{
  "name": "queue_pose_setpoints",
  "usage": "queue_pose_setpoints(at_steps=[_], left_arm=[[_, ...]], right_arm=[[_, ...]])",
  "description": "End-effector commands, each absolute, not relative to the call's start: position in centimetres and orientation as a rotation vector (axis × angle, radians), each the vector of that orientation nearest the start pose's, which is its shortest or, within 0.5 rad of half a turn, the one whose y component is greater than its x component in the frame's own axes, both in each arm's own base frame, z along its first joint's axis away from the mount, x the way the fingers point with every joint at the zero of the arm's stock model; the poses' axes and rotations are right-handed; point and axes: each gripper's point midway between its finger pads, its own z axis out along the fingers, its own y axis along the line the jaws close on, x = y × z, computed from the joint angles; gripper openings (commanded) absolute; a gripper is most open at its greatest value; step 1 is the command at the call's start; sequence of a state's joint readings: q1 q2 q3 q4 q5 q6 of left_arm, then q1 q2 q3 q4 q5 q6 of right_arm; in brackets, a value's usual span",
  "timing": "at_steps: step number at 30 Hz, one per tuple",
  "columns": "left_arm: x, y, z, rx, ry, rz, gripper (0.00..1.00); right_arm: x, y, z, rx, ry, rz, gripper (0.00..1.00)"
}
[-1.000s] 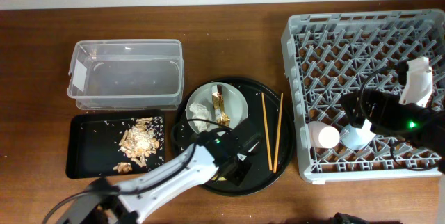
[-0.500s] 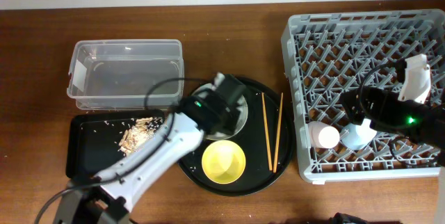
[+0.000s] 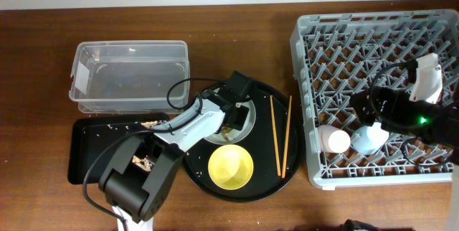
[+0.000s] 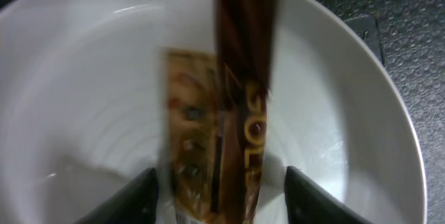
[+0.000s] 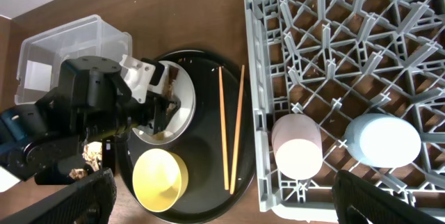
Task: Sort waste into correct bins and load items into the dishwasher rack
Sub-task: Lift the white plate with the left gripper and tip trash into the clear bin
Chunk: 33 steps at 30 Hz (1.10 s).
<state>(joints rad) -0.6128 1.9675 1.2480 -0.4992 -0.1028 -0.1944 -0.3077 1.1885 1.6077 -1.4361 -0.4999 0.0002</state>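
Note:
My left gripper (image 3: pixel 233 110) (image 4: pixel 226 200) is open, low over the pale plate (image 3: pixel 247 120) (image 4: pixel 83 78), with its fingers either side of the brown-gold wrapper (image 4: pixel 222 133) lying in the plate. The tissue is hidden under the arm. The yellow bowl (image 3: pixel 230 166) (image 5: pixel 161 177) and two chopsticks (image 3: pixel 280 134) (image 5: pixel 229 130) lie on the round black tray (image 3: pixel 269 181). My right gripper (image 3: pixel 369 112) (image 5: pixel 233 203) is open and empty above the grey rack (image 3: pixel 373 37). A pink cup (image 3: pixel 333 140) (image 5: pixel 297 144) and a blue cup (image 3: pixel 369 139) (image 5: pixel 382 140) stand in the rack.
The clear tub (image 3: pixel 129 73) stands at the back left. The shallow black tray (image 3: pixel 90 152) in front of it holds tan food scraps (image 3: pixel 148 123), partly hidden by my left arm. The round tray lies between the bins and the rack.
My left arm has swung from over the yellow bowl at the tray's front back to the plate, uncovering the bowl. The right arm has barely moved.

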Motion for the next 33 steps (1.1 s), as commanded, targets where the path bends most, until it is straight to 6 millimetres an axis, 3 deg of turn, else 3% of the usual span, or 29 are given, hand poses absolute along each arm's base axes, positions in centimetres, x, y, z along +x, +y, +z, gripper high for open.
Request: queue_pose_setpoints(at_steps=[1, 2, 7, 10, 13, 16, 18, 19, 20, 21, 23, 25, 27, 31, 33], left_arm=[[36.3, -24.1, 1.4, 0.572, 2.732, -0.108, 0.13], [36.4, -24.6, 2.4, 0.577, 2.735, -0.136, 0.02], [38.5, -25.3, 10.0, 0.552, 2.679, -0.12, 0.01], [41.5, -21.6, 15.6, 0.43, 2.599, 0.109, 0.0], [45.1, -14.6, 17.8, 0.216, 2.524, 0.343, 0.0], [47.2, -10.1, 16.9, 0.071, 2.553, 0.311, 0.01], [47.9, -8.1, 15.7, 0.006, 2.597, 0.24, 0.0], [48.3, -7.6, 14.9, -0.016, 2.62, 0.169, 0.21], [48.5, -7.7, 14.6, -0.022, 2.631, 0.108, 0.72], [48.6, -7.8, 14.5, -0.025, 2.639, 0.042, 0.99], [48.4, -9.7, 16.3, 0.076, 2.63, -0.181, 0.99], [46.9, -12.2, 17.8, 0.164, 2.633, -0.335, 0.89], [45.0, -14.0, 17.7, 0.217, 2.682, -0.383, 0.8], [40.7, -16.7, 13.5, 0.359, 2.831, -0.228, 0.69], [38.6, -16.8, 10.5, 0.338, 2.889, -0.033, 0.67]], right_arm=[[25.3, 1.0, 32.6, 0.184, 2.463, 0.536, 0.98], [25.3, 1.0, 32.6, 0.184, 2.463, 0.536, 0.98], [25.3, 1.0, 32.5, 0.184, 2.464, 0.537, 0.98], [25.3, 1.0, 32.5, 0.184, 2.464, 0.537, 0.98], [25.2, 1.0, 32.5, 0.185, 2.465, 0.538, 0.98], [25.2, 1.1, 32.5, 0.187, 2.468, 0.539, 0.98], [25.1, 1.1, 32.5, 0.188, 2.47, 0.54, 0.98], [25.1, 1.1, 32.5, 0.188, 2.47, 0.54, 0.98], [25.1, 1.1, 32.5, 0.188, 2.47, 0.54, 0.98], [25.1, 1.1, 32.5, 0.188, 2.471, 0.54, 0.98], [25.1, 1.1, 32.4, 0.188, 2.473, 0.541, 0.98], [25.1, 1.1, 32.4, 0.189, 2.473, 0.541, 0.98], [25.1, 1.1, 32.4, 0.188, 2.473, 0.541, 0.98], [25.1, 1.1, 32.4, 0.188, 2.473, 0.541, 0.98], [25.1, 1.1, 32.4, 0.189, 2.473, 0.541, 0.98]])
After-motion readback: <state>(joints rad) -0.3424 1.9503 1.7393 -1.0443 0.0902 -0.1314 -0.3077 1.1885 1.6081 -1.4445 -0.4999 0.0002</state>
